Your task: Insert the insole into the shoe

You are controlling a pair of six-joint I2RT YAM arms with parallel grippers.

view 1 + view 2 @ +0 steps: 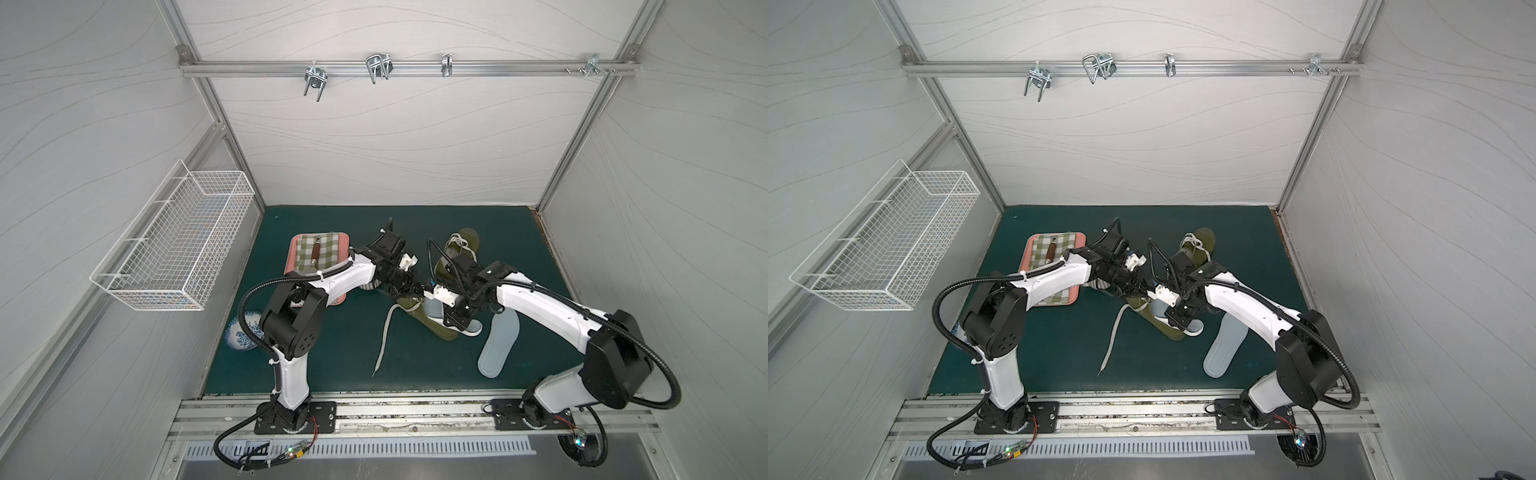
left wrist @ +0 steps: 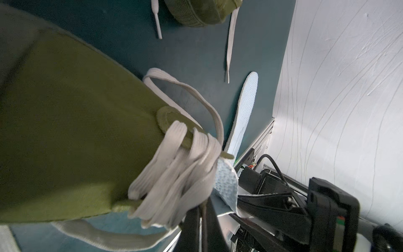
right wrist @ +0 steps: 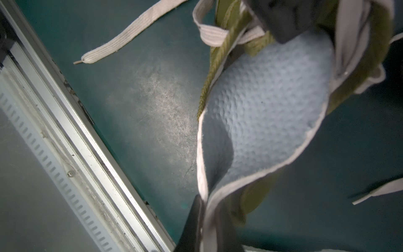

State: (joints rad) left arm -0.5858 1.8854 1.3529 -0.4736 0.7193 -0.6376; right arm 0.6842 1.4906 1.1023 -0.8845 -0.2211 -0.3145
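Teal matting (image 1: 332, 353) covers the floor of your cell, scuffed pale in the right wrist view. White wall panels with wavy lines (image 1: 395, 145) close it in on three sides inside an aluminium frame. You have a metal rail (image 1: 498, 66) across the back wall carrying steel hooks (image 1: 376, 68), a white wire basket (image 1: 174, 257) on the left wall, and an aluminium track (image 1: 395, 409) along the front edge where both arms are bolted down.

At the back left of the mat sits a pink tray (image 1: 292, 249) with a green checked cloth (image 1: 328, 249). A blue-and-white patterned plate (image 1: 243, 334) lies nearer the front, partly behind the left arm.

Your olive green fabric shoe (image 1: 434, 328) lies near the middle of the mat, one white lace (image 1: 384, 336) trailing toward the front. The left gripper (image 1: 417, 286) is clamped on its laced front. The right gripper (image 1: 455, 320) pinches the heel end of the pale blue dimpled insole (image 3: 272, 91), whose front part sits inside the shoe while the heel end curls up outside it. A second olive shoe (image 1: 465, 239) lies further back, and a second pale blue insole (image 1: 498, 345) lies flat on the mat just to the right
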